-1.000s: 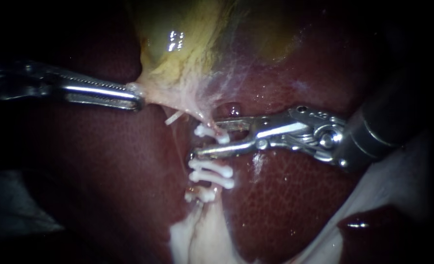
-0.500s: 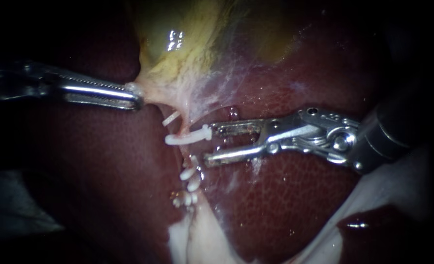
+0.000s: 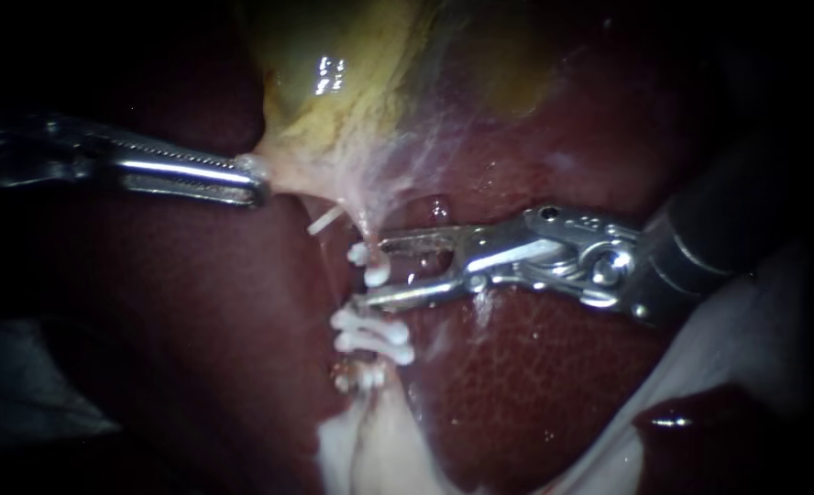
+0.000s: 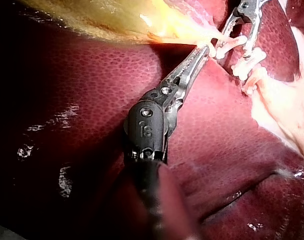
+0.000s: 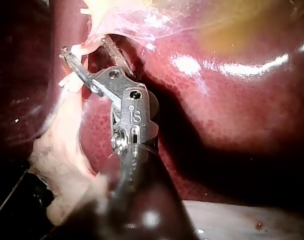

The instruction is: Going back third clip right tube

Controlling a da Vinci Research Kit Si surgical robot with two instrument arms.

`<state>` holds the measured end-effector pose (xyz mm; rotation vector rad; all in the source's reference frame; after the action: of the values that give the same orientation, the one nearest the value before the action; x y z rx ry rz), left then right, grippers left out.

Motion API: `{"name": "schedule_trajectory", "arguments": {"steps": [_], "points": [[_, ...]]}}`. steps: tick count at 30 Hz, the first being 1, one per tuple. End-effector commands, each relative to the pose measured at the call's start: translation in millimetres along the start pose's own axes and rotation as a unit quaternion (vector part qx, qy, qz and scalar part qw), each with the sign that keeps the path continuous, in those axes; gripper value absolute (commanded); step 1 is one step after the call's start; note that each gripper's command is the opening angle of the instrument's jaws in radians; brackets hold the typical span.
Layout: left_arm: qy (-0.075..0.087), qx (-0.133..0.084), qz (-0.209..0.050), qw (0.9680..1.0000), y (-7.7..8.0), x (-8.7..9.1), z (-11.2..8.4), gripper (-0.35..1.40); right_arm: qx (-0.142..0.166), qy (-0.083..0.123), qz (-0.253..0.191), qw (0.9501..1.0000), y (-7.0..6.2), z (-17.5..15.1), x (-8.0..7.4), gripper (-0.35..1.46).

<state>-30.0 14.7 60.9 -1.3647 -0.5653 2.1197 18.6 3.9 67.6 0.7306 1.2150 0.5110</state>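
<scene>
Endoscope view, nearest first: a ragged flap of pale tissue (image 3: 370,454), soft and fatty, lies at the near end of the tube (image 3: 363,218). It rests on the liver (image 3: 535,385), which is dark, glossy and finely pebbled. The tube itself is a thin, whitish, stringy strand. Just beyond the flap it carries the lower clips (image 3: 370,332) — white plastic bars with knobbed ends, lying side by side across it.

A little farther up the tube sits the uppermost clip (image 3: 376,271), between the tips of your right instrument (image 3: 368,272). Its slim metal jaws stand parted with a clear gap, and you cannot tell whether either tip touches the clip.

On the other side of the tube, your left instrument (image 3: 257,191) has long ridged steel jaws clenched on the filmy pale edge of the gallbladder (image 3: 352,92), close to where the tube leaves it. Farthest off, the gallbladder rises yellow and wet, webbed with white film.
</scene>
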Motion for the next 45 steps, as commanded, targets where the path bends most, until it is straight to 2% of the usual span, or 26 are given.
{"name": "schedule_trajectory", "arguments": {"steps": [1,6,13,16,21,27,32,36,39,42,45], "points": [[0.0,0.001,0.0,1.0,0.0,0.0,0.1,-0.35,0.0,-0.001,0.0,1.0,0.1,0.4,-0.2,0.5],[0.0,0.001,0.0,1.0,0.2,0.0,0.1,-0.35,0.008,-0.004,-0.004,1.0,0.6,1.8,-1.0,0.5],[0.0,0.001,0.0,1.0,0.3,0.1,0.1,-0.35,0.015,-0.006,-0.004,0.9999,0.6,1.6,-1.1,0.5],[0.0,0.001,0.0,1.0,0.3,0.1,0.0,-0.35,0.006,-0.005,-0.027,0.9996,0.5,0.9,-0.9,0.5],[0.0,0.001,0.0,1.0,0.2,0.1,0.0,-0.35,-0.001,-0.015,-0.028,0.9995,1.2,0.2,-0.7,0.5],[0.0,0.001,0.0,1.0,0.2,0.1,0.1,-0.35,-0.006,-0.016,0.016,0.9997,2.8,1.0,-2.8,0.5],[0.0,0.001,0.0,1.0,0.2,0.1,0.1,-0.35,-0.008,-0.014,0.061,0.998,3.6,0.7,-3.0,0.5],[0.0,0.001,0.0,1.0,0.2,0.1,0.0,-0.35,-0.005,-0.014,0.075,0.9971,3.7,0.5,-3.1,0.5],[0.0,0.001,0.0,1.0,0.2,0.1,0.0,-0.35,-0.001,-0.015,0.075,0.9971,3.2,-0.2,-3.2,0.5],[0.0,0.0,0.0,1.0,0.2,0.0,-0.2,-0.35,0.0,-0.021,0.014,0.9997,2.1,-2.2,-2.9,0.5],[0.0,0.0,0.0,1.0,0.2,0.0,-0.3,-0.35,-0.015,-0.033,-0.051,0.9981,0.6,-5.0,-1.8,0.5]]}}
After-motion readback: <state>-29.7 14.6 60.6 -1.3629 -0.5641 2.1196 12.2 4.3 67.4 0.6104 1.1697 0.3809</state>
